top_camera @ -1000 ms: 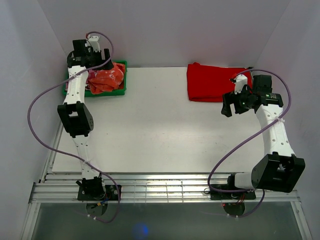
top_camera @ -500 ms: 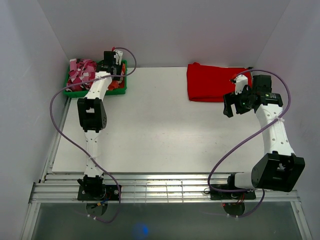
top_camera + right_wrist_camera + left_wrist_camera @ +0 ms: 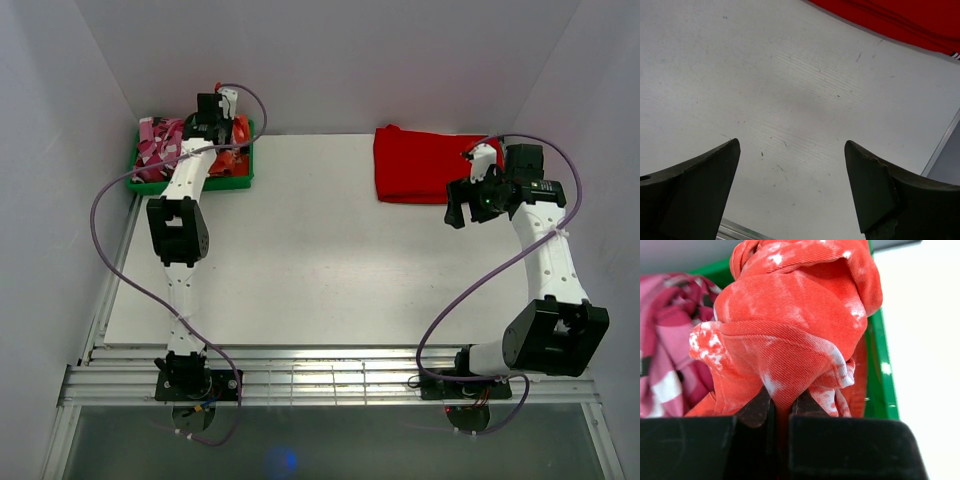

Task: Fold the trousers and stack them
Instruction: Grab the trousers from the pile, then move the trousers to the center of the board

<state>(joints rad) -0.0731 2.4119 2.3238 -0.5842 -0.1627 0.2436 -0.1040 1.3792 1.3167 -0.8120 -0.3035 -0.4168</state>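
The left gripper is pinched shut on a bunched fold of the speckled orange-red trousers. They sit balled up in the green bin at the far left corner of the table, beside a pink patterned garment. The bite looks small to me. A lift could let the cloth slide free, or drag the pink piece along if the two are tangled. The right gripper hangs wide open near the folded red cloth, holding nothing.
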